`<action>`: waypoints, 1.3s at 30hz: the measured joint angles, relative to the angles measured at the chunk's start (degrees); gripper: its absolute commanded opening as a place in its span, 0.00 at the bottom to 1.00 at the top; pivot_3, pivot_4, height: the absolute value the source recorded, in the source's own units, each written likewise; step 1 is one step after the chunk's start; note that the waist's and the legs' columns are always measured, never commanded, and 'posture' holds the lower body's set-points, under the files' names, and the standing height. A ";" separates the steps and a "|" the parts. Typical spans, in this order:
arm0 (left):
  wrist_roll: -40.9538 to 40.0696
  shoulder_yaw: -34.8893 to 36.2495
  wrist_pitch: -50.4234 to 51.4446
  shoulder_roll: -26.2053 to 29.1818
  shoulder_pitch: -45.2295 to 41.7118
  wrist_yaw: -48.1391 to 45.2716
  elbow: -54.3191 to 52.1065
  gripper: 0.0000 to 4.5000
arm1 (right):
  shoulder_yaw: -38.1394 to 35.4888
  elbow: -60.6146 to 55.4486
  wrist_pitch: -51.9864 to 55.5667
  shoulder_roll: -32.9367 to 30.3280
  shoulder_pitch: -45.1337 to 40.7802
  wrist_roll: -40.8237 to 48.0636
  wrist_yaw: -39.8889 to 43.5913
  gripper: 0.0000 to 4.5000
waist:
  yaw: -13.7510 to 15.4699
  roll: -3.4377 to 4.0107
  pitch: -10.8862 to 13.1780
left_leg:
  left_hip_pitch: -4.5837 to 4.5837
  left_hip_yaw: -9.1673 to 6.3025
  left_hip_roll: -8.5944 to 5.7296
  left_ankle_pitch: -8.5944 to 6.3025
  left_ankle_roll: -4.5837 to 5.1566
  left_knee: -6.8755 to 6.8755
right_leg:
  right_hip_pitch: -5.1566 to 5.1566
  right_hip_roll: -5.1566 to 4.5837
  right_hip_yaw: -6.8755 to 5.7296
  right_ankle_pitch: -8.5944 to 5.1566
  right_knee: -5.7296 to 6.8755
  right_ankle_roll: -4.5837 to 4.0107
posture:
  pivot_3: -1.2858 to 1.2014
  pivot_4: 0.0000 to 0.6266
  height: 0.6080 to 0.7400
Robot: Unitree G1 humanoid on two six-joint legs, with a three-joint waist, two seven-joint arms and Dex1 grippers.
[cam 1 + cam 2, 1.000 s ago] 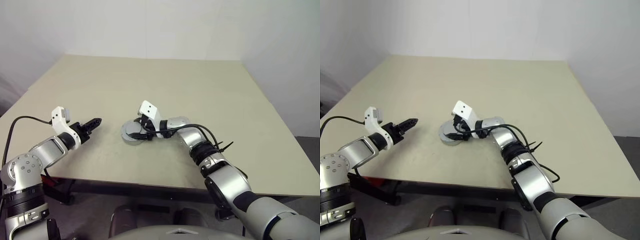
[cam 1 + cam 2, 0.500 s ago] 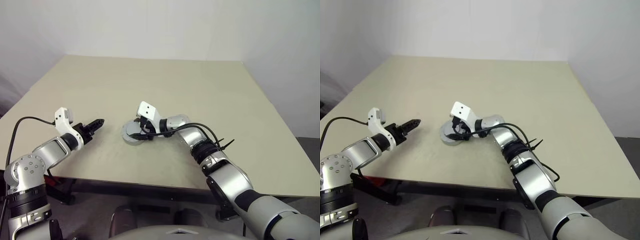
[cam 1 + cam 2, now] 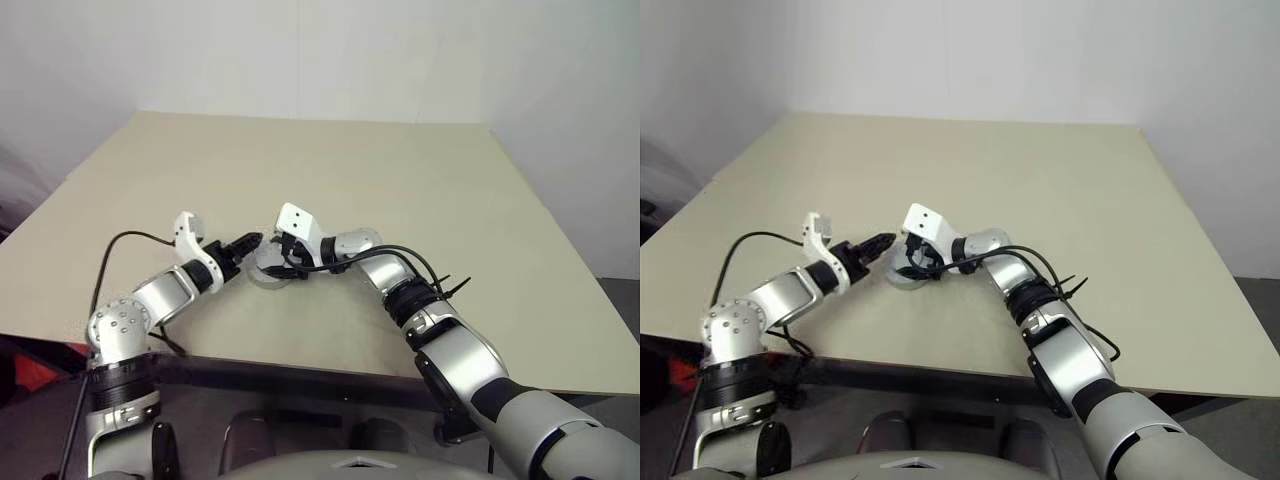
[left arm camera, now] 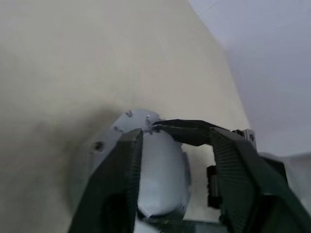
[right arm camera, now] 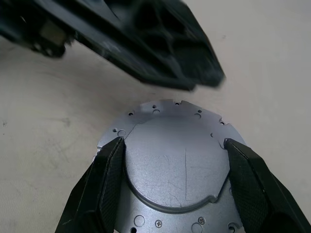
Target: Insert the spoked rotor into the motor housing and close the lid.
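**A:** Where's the assembly sitting?

**B:** The motor housing (image 5: 175, 160) lies flat on the table (image 3: 420, 180), near the front edge and about midway across. The grey disc on top looks like the lid (image 5: 177, 170), a raised dome over a wider flange with small holes. I can't see the spoked rotor; it may be inside, I judge.

**A:** Which way does it point?

**B:** It's round, so there is no long axis in plan. Its axis stands upright, flat face up.

**A:** What's new?

**B:** The left gripper (image 3: 252, 241) has swung in from the left side of the table and now sits just beside the disc's left rim. A second ago it was well apart.

**A:** Its fingers?

**B:** About half open, tips apart, and holding nothing I can see. They're as far apart as before.

**A:** And the other?

**B:** The right gripper (image 5: 172, 150) stays put, fingers wide, clasping the housing at either side of the dome.

**A:** Meaning?

**B:** One steadies, the other comes to press or seat the lid.
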 measured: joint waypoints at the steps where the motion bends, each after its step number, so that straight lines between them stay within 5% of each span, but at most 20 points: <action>1: -0.03 0.17 -0.03 -0.62 -0.36 0.65 1.24 0.25 | 0.05 -0.14 0.01 -0.01 0.01 0.00 0.08 0.71 | -0.01 0.00 0.00 | -0.01 0.00 0.00 0.00 0.00 -0.03 | -0.03 0.00 0.00 0.00 -0.01 0.00 | 0.52 0.00 1.00; 4: -0.32 0.96 0.17 -1.22 -0.67 2.41 4.06 0.04 | 0.18 -0.50 0.16 0.00 0.06 0.01 0.28 0.71 | -0.04 -0.01 -0.01 | -0.02 0.01 -0.01 0.01 -0.01 -0.24 | -0.06 0.03 -0.01 0.00 -0.11 0.00 | 0.52 0.00 1.00; 31: -17.49 5.76 3.28 -2.46 4.49 16.43 3.70 0.04 | -0.22 -5.72 6.33 -0.80 1.22 0.32 1.05 0.71 | 0.48 0.18 -0.16 | -0.02 0.06 -0.04 0.07 -0.11 -0.86 | 0.02 0.07 -0.07 0.00 -0.67 0.01 | 0.52 0.00 1.00; 35: -19.28 5.20 2.44 -2.07 4.76 17.61 3.67 0.03 | -0.53 -6.55 7.02 -1.71 1.55 0.98 2.61 1.00 | 0.56 0.14 -0.18 | -0.15 0.06 -0.03 0.07 -0.11 -0.86 | 0.01 0.06 -0.08 0.01 -0.74 0.01 | 0.52 0.00 1.00; 39: -20.56 4.61 1.50 -1.42 4.89 18.43 3.61 0.03 | -0.48 -8.34 6.97 -2.72 2.02 1.00 3.24 1.00 | 0.37 0.11 -0.20 | -0.25 0.06 0.04 0.07 -0.11 -0.88 | -0.03 0.16 -0.07 0.07 -0.75 -0.13 | 0.52 0.00 1.00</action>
